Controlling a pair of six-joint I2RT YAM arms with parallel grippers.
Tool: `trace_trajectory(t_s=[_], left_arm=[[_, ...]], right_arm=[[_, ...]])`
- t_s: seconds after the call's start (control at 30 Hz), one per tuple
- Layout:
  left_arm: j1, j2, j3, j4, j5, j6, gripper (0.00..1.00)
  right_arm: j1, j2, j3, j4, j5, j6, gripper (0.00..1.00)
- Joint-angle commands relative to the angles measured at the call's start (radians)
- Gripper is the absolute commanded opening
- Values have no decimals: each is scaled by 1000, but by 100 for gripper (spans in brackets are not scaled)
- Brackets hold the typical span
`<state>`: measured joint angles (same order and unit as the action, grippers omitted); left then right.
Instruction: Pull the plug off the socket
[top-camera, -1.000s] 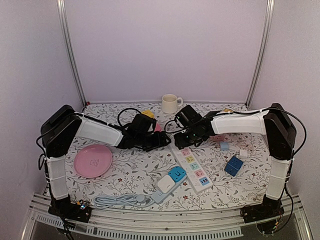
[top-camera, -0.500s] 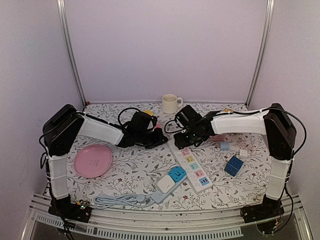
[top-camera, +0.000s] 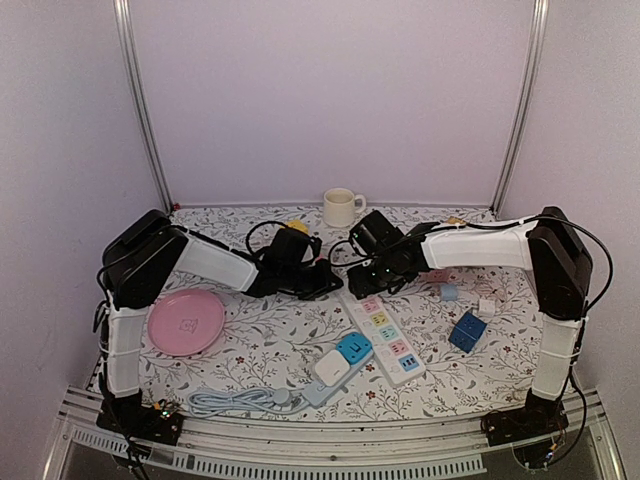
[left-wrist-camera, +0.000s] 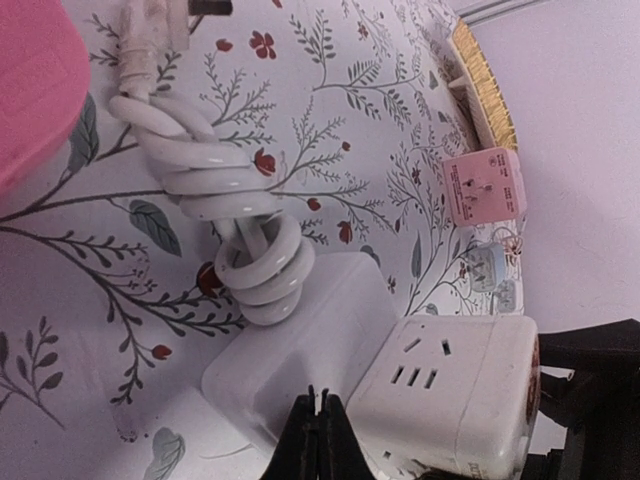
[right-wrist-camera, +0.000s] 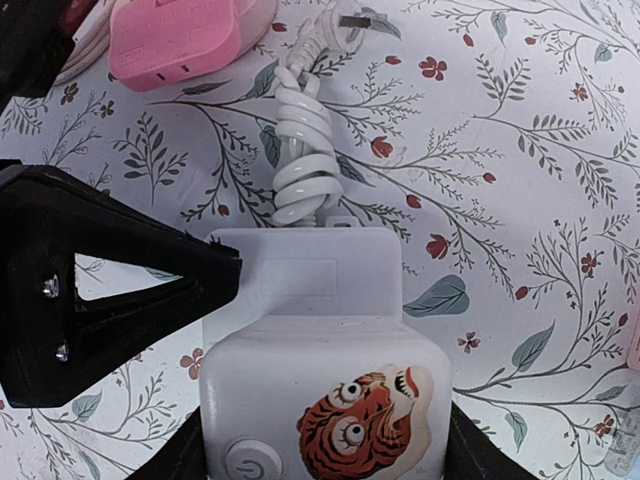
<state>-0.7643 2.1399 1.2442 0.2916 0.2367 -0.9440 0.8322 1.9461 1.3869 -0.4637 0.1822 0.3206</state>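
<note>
One plug (right-wrist-camera: 303, 272) lies flat, in line with the socket (right-wrist-camera: 325, 395).

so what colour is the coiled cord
White; the coiled cord shows best in the right wrist view.

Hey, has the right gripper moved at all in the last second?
No. The right gripper sits where it was in the top view, just below the white mug, at the far end of the power strip.

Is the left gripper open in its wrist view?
No, the left gripper has its fingers pressed together, empty, beside the white plug.
</note>
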Motion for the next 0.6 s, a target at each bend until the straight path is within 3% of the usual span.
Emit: trace_trajectory(t_s=[0.0, 0.57], left_arm=[[6, 34, 4, -60, -12, -4, 0], [3, 54, -14, -142, -67, 17, 0]], right_arm=[[21, -27, 39, 2, 1, 13, 9], [26, -45, 68, -9, 58, -36, 8]])
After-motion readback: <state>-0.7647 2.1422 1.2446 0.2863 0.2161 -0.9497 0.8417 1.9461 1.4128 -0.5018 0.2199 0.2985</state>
